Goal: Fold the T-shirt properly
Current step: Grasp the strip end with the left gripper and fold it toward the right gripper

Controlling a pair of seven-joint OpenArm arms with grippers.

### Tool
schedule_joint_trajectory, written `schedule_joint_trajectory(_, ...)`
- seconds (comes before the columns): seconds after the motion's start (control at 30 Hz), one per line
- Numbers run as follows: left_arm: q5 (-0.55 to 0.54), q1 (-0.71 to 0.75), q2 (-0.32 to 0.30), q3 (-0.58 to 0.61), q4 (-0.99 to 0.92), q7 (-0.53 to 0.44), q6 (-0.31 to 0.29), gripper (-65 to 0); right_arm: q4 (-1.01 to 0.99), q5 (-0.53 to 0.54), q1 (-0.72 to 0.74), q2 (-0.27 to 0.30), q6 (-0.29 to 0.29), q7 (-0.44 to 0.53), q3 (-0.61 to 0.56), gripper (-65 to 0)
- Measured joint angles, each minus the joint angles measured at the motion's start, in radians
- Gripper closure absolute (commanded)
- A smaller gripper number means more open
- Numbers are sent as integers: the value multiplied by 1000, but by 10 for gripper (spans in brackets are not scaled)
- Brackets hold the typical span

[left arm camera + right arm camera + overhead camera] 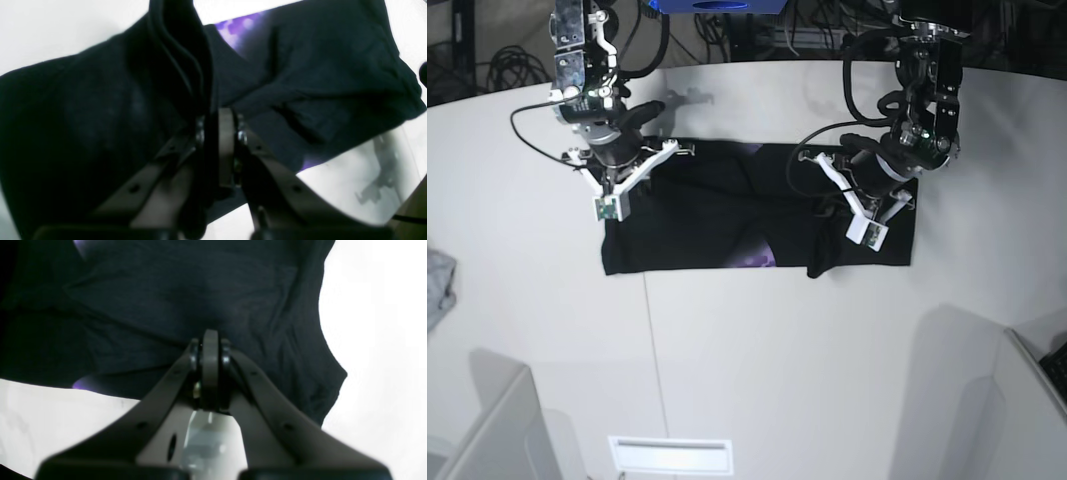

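The black T-shirt (717, 215) lies spread across the far half of the white table (747, 360), with bits of purple print showing at its edges. My left gripper (847, 200) is over its right part. In the left wrist view this gripper (217, 113) is shut on a raised fold of the T-shirt (317, 66). My right gripper (617, 180) is at the shirt's left end. In the right wrist view it (210, 340) is shut, with the T-shirt's cloth (166, 290) puckered at its tips.
A small grey cloth scrap (437, 285) lies at the table's left edge. Grey panels stand at the front left (497, 420) and front right (1027, 400). A white slot plate (670, 455) sits at the front edge. Cables hang behind the table.
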Motion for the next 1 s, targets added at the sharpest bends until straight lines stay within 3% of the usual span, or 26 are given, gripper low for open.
schedule_joint_trajectory(0.8, 0, 0, 11, -3, 0, 3, 0, -2, 0, 0, 0, 0, 0, 0, 0, 0)
schedule_joint_trajectory(1.0, -1, -18, 14, 5, -5, 6, 0, -230, 0, 0, 0, 0, 0, 0, 0, 0)
